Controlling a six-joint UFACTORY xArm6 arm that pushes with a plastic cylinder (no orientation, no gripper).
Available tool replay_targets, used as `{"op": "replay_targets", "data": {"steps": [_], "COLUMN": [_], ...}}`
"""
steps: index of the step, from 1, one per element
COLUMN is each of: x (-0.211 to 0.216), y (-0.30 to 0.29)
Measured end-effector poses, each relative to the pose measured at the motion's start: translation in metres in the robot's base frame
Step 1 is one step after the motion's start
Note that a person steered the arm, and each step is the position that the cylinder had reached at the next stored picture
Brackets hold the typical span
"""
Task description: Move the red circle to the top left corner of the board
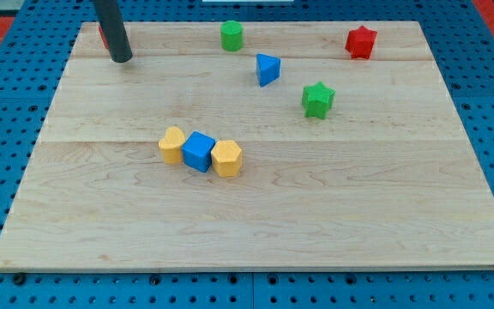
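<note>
The red circle [102, 34] shows only as a thin red sliver at the board's top left corner, mostly hidden behind my rod. My tip [121, 58] rests on the board just right of and below that sliver, touching or nearly touching it. The wooden board [256, 215] fills most of the view.
A green cylinder [231, 35] stands at the top centre. A red star [361, 42] is at the top right. A blue triangle [268, 69] and a green star [318, 99] lie right of centre. A yellow heart [172, 144], blue cube [199, 151] and yellow hexagon [226, 158] sit touching in a row.
</note>
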State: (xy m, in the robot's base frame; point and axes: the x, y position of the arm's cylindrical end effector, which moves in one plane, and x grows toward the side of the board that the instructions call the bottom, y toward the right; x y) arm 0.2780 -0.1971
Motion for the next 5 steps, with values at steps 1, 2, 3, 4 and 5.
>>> {"op": "replay_targets", "data": {"steps": [1, 2, 3, 4, 5], "x": [0.000, 0.000, 0.000, 0.000, 0.000], "y": [0.000, 0.000, 0.001, 0.005, 0.017]}}
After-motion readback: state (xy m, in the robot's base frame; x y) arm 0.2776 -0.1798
